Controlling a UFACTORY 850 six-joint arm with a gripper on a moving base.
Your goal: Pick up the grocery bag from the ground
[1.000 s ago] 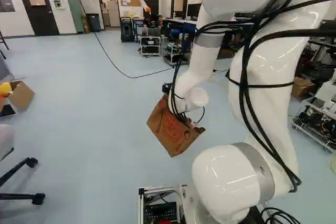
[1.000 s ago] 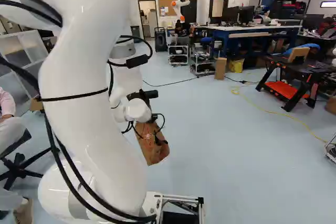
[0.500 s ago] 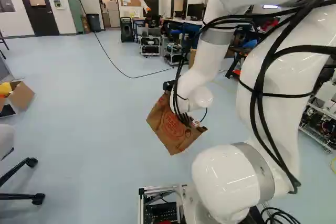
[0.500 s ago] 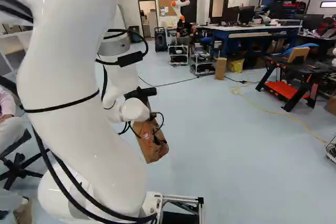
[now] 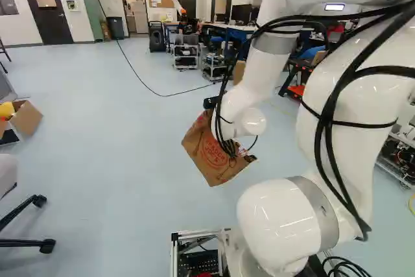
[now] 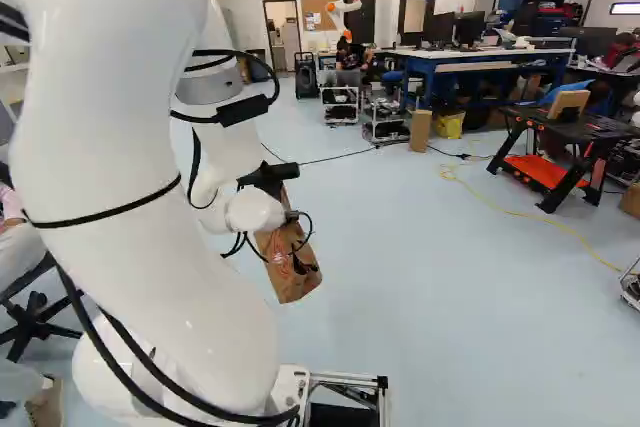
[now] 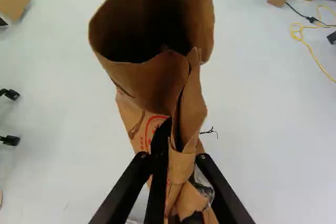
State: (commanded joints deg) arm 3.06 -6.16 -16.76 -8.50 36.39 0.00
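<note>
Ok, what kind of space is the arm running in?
Looks like a robotics lab or workshop: another robot stands at the back, wheeled carts of equipment sit near it, and a long blue-framed workbench holds monitors.

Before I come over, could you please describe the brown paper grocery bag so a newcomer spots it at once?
In the left base view, follow the big white robot arm to its black two-fingered claw. Gripped there is the tilted brown paper bag with a round red print. Unlike the open cardboard box at that view's left, it hangs from the arm.
</note>
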